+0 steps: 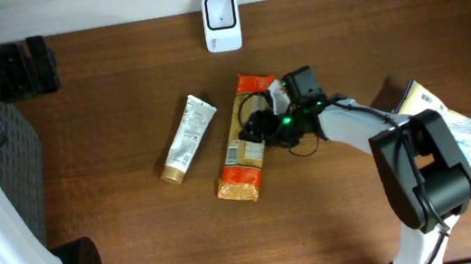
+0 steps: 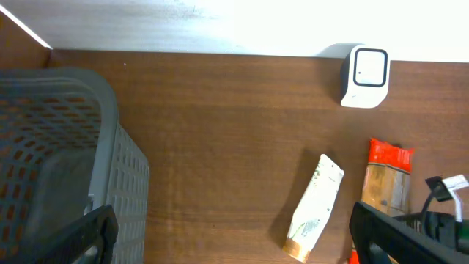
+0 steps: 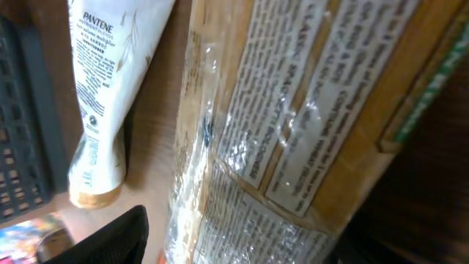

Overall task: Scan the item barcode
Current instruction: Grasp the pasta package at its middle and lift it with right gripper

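Closely, right fingers [image 3: 102, 238] at spaghetti packet [image 3: 293, 132], tube [image 3: 110, 88] beside.

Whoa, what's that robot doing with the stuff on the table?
The right gripper is down on the pasta pack, which lies flat on the table beside a shampoo tube. I can't tell whether it has a grip on it. The white scanner stands at the far edge, apart from the pack, so nothing is scanned yet. The left gripper hangs open and empty near a grey basket.
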`<state>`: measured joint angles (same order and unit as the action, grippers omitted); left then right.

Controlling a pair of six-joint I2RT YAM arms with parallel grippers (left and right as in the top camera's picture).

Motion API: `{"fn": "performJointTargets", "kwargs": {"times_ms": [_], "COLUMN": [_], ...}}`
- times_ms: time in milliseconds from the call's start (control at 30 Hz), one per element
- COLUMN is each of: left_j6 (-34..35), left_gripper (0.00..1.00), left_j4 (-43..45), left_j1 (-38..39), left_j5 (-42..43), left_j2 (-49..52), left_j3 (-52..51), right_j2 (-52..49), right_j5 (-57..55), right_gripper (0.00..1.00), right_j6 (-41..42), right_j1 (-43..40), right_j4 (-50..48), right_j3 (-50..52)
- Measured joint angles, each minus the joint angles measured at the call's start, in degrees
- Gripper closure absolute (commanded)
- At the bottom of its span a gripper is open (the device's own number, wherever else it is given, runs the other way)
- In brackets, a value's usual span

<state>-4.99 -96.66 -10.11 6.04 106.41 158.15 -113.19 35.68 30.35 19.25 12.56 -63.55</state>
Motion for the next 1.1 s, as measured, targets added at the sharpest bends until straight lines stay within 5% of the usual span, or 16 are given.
{"fn": "performJointTargets", "kwargs": {"times_ms": [67,200,500,767,867,1100], "left_j6": [0.0,0.0,0.0,0.0,0.0,0.0], "left_gripper": [0.01,0.01,0.01,0.01,0.01,0.01], "left_j4": [-0.02,-0.02,0.0,-0.02,-0.04,-0.02], "left_j1": [0.0,0.0,0.0,0.0,0.0,0.0], "left_j5": [0.0,-0.02,0.0,0.0,0.0,0.0], "left_j2": [0.0,0.0,0.0,0.0,0.0,0.0], "left_j3": [0.0,0.0,0.0,0.0,0.0,0.0], "right_j2": [0.15,0.13,0.52,10.6,10.62,15.96], "right_j5": [-5.51,-8.48,10.08,26.97,28.33,21.05], "right_gripper": [0.76,0.94,0.96,0.96,0.96,0.96], "right_j6": [3.32,7.52,0.02,-3.23,-0.26,2.47], "right_j1": [2.16,2.99,-2.6,-5.88,-6.8,-7.34], "right_j4": [-0.37,-1.44,-0.85,-1.27,-8.68,-6.99], "right_j3": [0.09,0.13,0.76,1.95,2.08,-4.83]}}
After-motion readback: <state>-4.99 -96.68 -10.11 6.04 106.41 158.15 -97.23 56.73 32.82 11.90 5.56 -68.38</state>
